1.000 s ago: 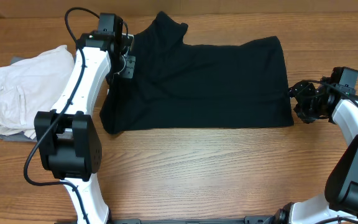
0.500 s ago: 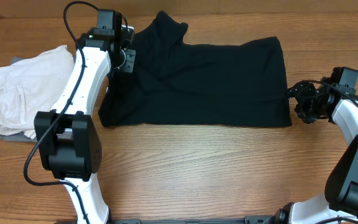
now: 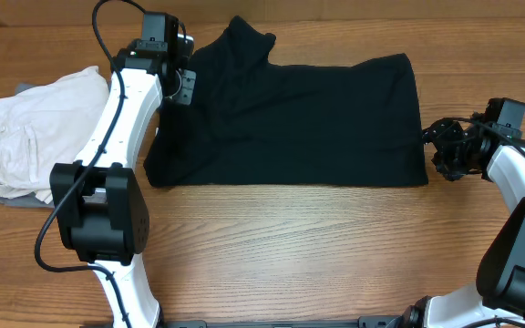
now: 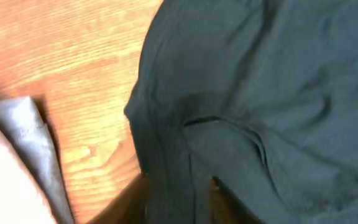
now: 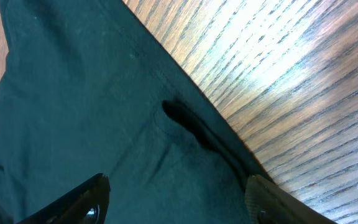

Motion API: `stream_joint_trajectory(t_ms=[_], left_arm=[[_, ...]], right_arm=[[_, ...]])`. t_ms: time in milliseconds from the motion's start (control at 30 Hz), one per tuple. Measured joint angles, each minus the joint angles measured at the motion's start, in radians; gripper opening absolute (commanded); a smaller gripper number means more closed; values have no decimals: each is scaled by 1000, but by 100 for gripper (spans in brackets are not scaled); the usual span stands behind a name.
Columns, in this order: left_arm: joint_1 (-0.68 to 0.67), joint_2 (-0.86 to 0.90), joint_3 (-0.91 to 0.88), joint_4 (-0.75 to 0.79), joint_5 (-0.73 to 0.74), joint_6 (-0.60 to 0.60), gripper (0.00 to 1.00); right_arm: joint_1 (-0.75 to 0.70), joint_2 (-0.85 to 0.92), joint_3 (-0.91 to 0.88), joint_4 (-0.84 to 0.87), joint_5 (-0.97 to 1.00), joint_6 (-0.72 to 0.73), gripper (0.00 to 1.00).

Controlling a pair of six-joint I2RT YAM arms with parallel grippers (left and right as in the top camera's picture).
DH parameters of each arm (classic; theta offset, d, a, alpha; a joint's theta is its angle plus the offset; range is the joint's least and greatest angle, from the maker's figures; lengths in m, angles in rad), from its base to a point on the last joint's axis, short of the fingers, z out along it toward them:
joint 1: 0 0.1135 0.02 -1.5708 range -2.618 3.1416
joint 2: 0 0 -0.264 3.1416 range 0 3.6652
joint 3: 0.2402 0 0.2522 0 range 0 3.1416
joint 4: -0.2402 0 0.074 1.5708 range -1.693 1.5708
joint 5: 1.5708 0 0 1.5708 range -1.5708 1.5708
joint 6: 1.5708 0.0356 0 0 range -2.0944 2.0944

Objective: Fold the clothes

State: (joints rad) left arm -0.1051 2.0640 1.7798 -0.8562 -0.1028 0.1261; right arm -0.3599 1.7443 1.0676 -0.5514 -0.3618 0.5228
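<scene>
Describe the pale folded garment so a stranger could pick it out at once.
Look at the wooden table, where a black T-shirt spreads across the middle. Beyond the shirt's left end, at the table's left edge, lies a folded off-white garment. It is the only pale cloth there.

Your wood-grain surface (image 3: pixel 290 246) carries a black T-shirt (image 3: pixel 308 128) spread flat across its middle. Near the left edge, a folded off-white garment (image 3: pixel 25 137) lies on a grey cloth (image 3: pixel 24 199).
</scene>
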Motion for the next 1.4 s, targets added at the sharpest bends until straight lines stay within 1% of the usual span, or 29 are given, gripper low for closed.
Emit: stream_joint_trajectory(t_ms=[33,100,133,200,267,333,400,467,533,600,667,733,767,933,1067,1167,1333,1400], left_arm=[[0,0,2,-31,0,-1,52],[0,0,8,-126,4,-4,53],[0,0,9,-172,8,-6,52],[0,0,9,-293,20,-18,46],[1,0,5,-370,27,-24,47],[2,0,-13,-385,36,-31,51],[3,0,-56,-357,48,-43,55],[5,0,-119,-303,64,-48,56],[6,0,-193,-237,82,-49,54],[9,0,-262,-179,95,-53,50],[9,0,-312,-135,106,-64,37],[9,0,-340,-118,119,-73,11],[9,0,-346,-116,123,-74,4],[9,0,-345,-116,123,-74,4],[11,0,-304,-150,85,-75,5],[22,0,-261,-163,54,-68,15],[48,0,-234,-130,23,-45,29],[53,0,-234,-118,16,-40,30]], right_arm=[[0,0,0,0,0,0,74],[0,0,0,0,0,0,75],[0,0,0,0,0,0,74],[0,0,0,0,0,0,74],[0,0,0,-1,0,0,75],[0,0,0,-1,0,0,75],[0,0,0,-1,0,0,74],[0,0,0,-2,1,0,74],[0,0,0,-5,0,0,75],[0,0,0,-10,1,0,75],[0,0,0,-11,1,0,75],[0,0,0,-10,0,0,75],[0,0,0,-11,0,0,75],[0,0,0,-11,1,0,75],[0,0,0,-11,0,0,75],[0,0,0,-11,0,0,75],[0,0,0,-11,1,0,75],[0,0,0,-11,1,0,75]])
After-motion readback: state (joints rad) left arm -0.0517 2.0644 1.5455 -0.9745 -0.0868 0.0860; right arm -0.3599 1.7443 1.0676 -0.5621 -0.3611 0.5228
